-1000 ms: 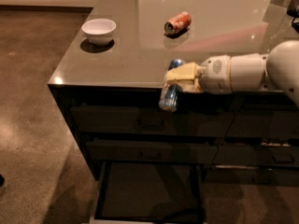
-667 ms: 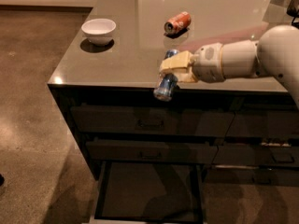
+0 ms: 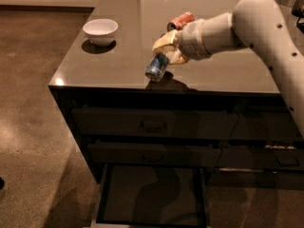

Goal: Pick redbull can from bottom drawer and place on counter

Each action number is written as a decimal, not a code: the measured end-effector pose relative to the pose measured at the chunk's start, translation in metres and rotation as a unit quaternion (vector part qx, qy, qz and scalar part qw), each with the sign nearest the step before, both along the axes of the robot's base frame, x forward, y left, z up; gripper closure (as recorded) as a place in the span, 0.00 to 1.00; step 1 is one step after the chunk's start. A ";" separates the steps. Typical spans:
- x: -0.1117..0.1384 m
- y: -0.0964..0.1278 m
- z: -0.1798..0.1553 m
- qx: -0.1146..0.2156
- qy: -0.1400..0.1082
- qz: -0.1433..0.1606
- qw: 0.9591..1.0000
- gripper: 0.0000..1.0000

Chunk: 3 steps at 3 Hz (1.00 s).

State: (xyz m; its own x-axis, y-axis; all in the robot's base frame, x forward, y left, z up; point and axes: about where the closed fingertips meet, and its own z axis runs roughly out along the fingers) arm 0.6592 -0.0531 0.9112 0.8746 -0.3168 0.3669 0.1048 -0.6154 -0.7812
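My gripper (image 3: 165,51) is shut on the redbull can (image 3: 156,68), a slim silver-and-blue can. It holds the can tilted, bottom end down and to the left, just above the front part of the grey-beige counter (image 3: 118,61). The can's shadow lies on the counter right under it. The bottom drawer (image 3: 152,194) stands pulled open below, its flat dark inside bare. My white arm reaches in from the right.
A white bowl (image 3: 100,31) stands at the counter's left. An orange-red can (image 3: 181,21) lies on its side behind my gripper. Two shut handled drawers (image 3: 154,126) sit above the open one. Brown floor lies to the left.
My gripper has carried the can up and back from in front of the counter's edge to above the countertop. The arm has risen with it.
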 end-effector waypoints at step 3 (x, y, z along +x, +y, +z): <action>0.065 0.001 -0.015 -0.042 0.079 -0.063 0.994 0.60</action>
